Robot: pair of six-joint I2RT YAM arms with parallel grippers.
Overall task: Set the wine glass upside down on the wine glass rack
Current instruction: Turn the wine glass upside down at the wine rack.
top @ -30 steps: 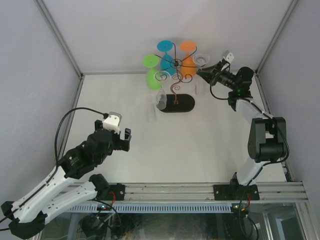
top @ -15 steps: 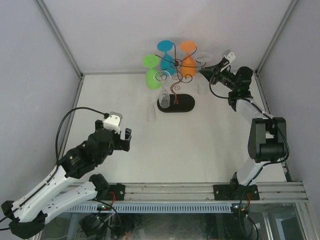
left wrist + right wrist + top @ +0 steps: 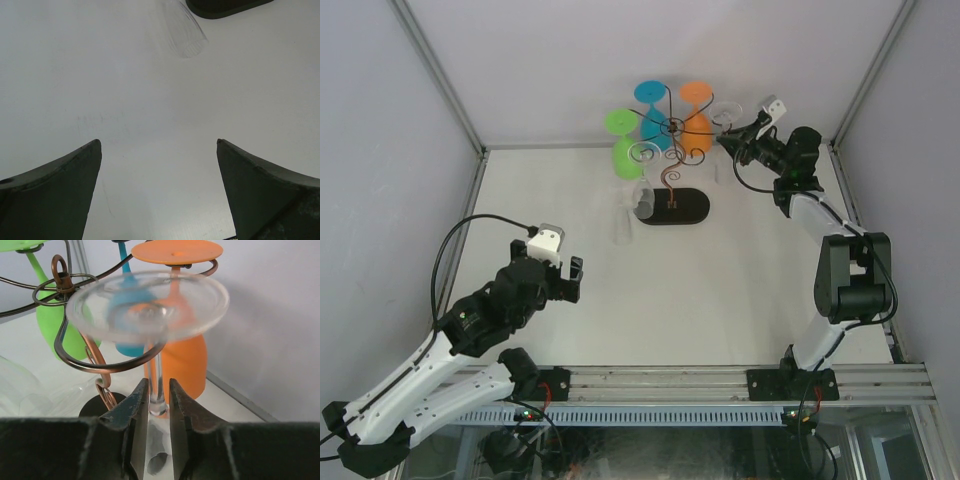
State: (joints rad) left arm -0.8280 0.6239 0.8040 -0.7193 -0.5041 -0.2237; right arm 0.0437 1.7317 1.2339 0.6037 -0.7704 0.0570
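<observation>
Releasing stem of inverted wine glass (image 3: 150,305) from right gripper (image 3: 159,390), foot over curl of wine glass rack (image 3: 672,207). Finish release. Ignore left gripper (image 3: 159,145), spread over table (image 3: 150,100).

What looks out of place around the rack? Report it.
The clear shape on the table just left of the rack base is only the shadow of a glass hung on an arm. Nothing stands out.
</observation>
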